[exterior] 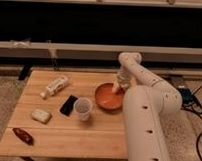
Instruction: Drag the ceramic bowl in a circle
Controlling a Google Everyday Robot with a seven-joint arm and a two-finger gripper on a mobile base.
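Note:
The ceramic bowl [108, 97] is round, shallow and glossy orange-red. It sits on the wooden table [67, 134] towards its right side. My gripper [116, 88] reaches down from the white arm [140, 71] into the bowl at its right rim. The arm's big white body [145, 126] stands at the table's right edge and hides the bowl's right side.
A small white cup [83, 108] stands just left of the bowl. A black phone [69, 104], a white bottle [54, 86], a pale packet [40, 115] and a red-brown item [23, 136] lie on the left half. A dark wall with a rail runs behind.

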